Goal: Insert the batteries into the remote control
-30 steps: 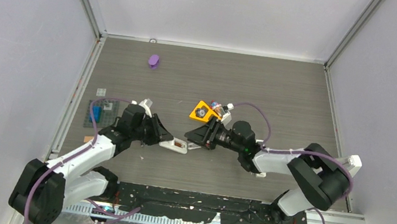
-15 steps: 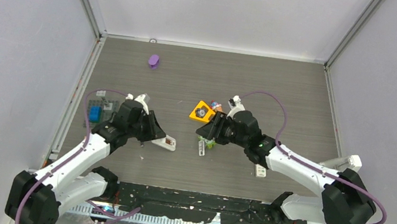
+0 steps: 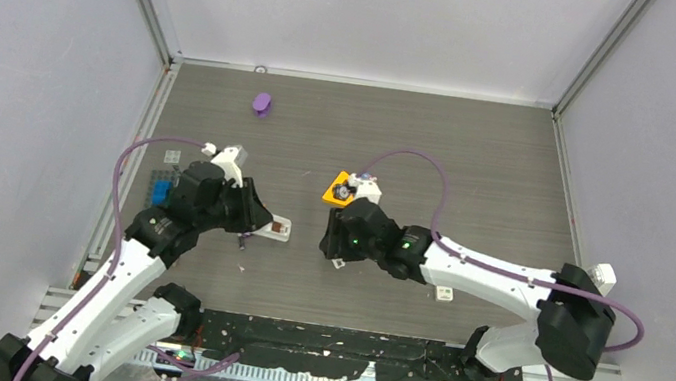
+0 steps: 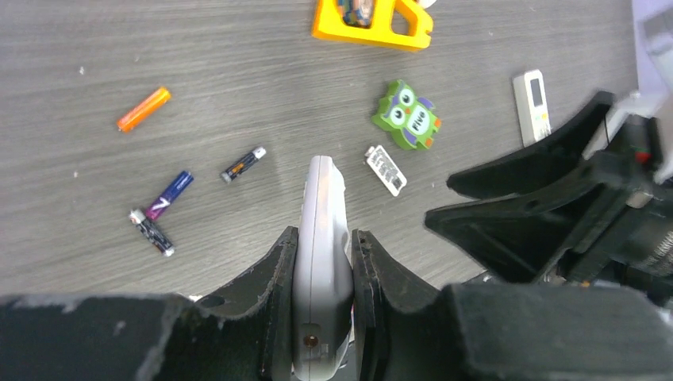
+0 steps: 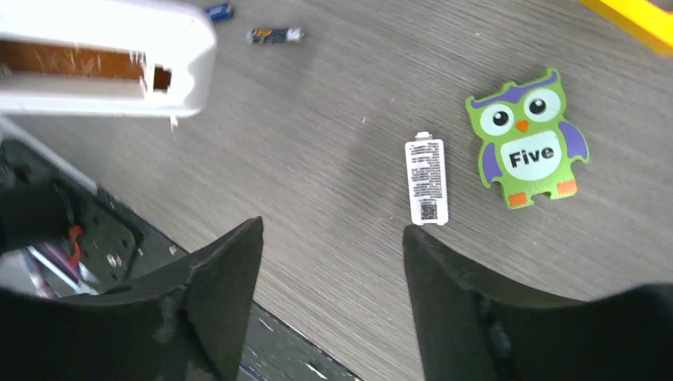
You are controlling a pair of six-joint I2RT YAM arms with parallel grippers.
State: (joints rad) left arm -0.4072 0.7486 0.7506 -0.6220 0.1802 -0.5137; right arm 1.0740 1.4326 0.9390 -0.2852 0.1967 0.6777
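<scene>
left end effector [image 4: 323, 242] is pinching the remote control [image 4: 321, 194] by its broad front and back faces near one end. It's held left of centre over the table [image 3: 478, 171], open battery bay facing my right arm. right end effector [image 5: 333, 258] is spread wide with nothing in it, hanging just right of the remote

nothing loaded yet, all cells lie on the table: orange battery [image 4: 144, 109], dark battery [image 4: 243, 164], purple battery [image 4: 168, 195], black battery [image 4: 152, 232]. The last two touch at one end. All four sit on the side of the remote away from the right end effector

risks as I judge them:
- right arm has to get past the remote and the left end effector to reach them, a clip looks likely
- round cells roll; grabbing the purple one probably shoves the black one
- remote is gripped at one end only, so pressing a cell in could lever it loose
- can't read polarity marks from here

clutter below the right end effector: white labelled panel [image 5: 426, 181], probably the battery door, with the green owl block [image 5: 529, 148] just beside it. yellow block [image 3: 342, 189] on its far side, a second small remote [image 4: 532, 101] nearby, purple blob [image 3: 262, 103] far left
</scene>
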